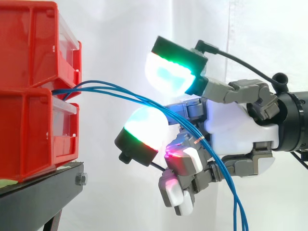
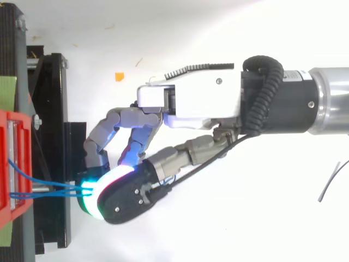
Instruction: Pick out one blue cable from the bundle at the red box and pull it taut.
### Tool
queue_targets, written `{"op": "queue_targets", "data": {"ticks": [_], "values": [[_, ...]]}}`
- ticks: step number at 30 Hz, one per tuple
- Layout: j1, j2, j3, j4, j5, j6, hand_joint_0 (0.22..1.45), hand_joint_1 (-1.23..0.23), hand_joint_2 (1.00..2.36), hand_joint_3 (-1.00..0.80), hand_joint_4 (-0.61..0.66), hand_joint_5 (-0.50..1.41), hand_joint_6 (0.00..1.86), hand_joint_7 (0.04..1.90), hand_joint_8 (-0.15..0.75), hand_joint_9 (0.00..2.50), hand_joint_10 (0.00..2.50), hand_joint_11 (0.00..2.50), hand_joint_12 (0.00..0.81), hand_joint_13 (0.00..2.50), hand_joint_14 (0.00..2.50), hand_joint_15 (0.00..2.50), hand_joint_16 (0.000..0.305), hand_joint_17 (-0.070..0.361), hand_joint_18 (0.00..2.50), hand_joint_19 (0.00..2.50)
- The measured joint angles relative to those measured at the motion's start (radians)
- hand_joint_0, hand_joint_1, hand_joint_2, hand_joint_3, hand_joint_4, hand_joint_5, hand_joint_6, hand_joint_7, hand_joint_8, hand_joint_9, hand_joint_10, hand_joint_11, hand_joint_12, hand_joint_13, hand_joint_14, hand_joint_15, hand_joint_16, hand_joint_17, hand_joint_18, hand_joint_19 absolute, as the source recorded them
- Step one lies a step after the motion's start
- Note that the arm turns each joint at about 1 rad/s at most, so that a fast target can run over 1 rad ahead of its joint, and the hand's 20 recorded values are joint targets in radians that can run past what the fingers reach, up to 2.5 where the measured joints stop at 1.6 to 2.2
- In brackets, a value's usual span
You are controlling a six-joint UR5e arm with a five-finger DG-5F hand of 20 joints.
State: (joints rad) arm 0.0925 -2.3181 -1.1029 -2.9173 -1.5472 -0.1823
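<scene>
Three thin blue cables come out between the two stacked red bins and run right in a shallow arc into my hand. They pass between the two large green-white glowing pads, cross the curled lower fingers that glow magenta, then hang down past the palm to the bottom edge. From above, the blue cables leave the red bin and end under a glowing pad of the hand. The fingers are not yet closed on the cables.
The bins rest on a black stand with a bolt at its corner, left of the hand. A white curtain is behind. In the top view a small orange scrap and a loose dark wire lie on the white floor.
</scene>
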Motion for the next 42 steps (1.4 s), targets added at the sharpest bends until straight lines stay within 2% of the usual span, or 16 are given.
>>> {"op": "queue_targets", "data": {"ticks": [2,5,9,13,14,19,29,32,42], "values": [[-0.001,0.000,0.000,0.000,0.000,0.000,0.61,-0.48,1.02,-0.32,0.02,-0.12,0.87,0.91,0.317,1.15,0.03,0.81,0.344,0.96,0.02,0.53,0.045,0.102,0.74,0.69],[-0.003,0.000,0.000,0.000,-0.002,-0.001,0.60,-0.58,1.02,-0.21,0.04,-0.13,0.91,0.91,0.323,1.14,0.03,0.82,0.350,0.95,0.02,0.54,0.046,0.103,0.74,0.69],[-0.003,0.000,0.000,0.000,-0.003,-0.003,0.62,-0.68,1.02,-0.18,0.04,-0.13,0.94,0.87,0.326,1.12,0.03,0.83,0.351,0.95,0.02,0.54,0.046,0.104,0.74,0.68],[-0.003,0.000,0.000,0.001,-0.004,-0.003,0.65,-0.76,1.02,-0.14,-0.01,-0.14,0.94,0.96,0.332,1.12,0.03,0.84,0.353,0.95,0.02,0.54,0.047,0.105,0.75,0.68],[-0.003,0.000,0.000,0.001,-0.004,-0.003,0.65,-0.78,1.02,-0.14,-0.03,-0.14,0.94,1.02,0.330,1.12,0.03,0.84,0.349,0.95,0.02,0.54,0.047,0.105,0.75,0.67],[-0.003,0.000,0.000,0.001,-0.004,-0.006,0.70,-0.82,1.02,-0.21,-0.07,-0.14,0.95,0.98,0.332,1.12,0.03,0.84,0.347,0.95,0.02,0.55,0.047,0.105,0.76,0.66],[-0.004,0.000,0.000,0.000,-0.004,-0.009,0.80,-0.85,1.00,-0.50,-0.17,-0.14,0.96,1.19,0.315,1.16,0.03,0.85,0.338,0.97,0.02,0.54,0.045,0.102,0.78,0.65],[-0.004,0.000,0.000,0.000,-0.004,-0.009,0.79,-0.86,1.00,-0.50,-0.16,-0.14,0.96,1.23,0.316,1.18,0.03,0.86,0.335,0.98,0.02,0.54,0.045,0.101,0.80,0.64],[-0.003,0.000,0.000,-0.002,-0.004,-0.009,0.71,-0.88,1.00,-0.50,-0.16,-0.13,0.96,1.18,0.311,1.22,0.03,0.85,0.331,1.00,0.02,0.54,0.044,0.099,0.82,0.63]]}}
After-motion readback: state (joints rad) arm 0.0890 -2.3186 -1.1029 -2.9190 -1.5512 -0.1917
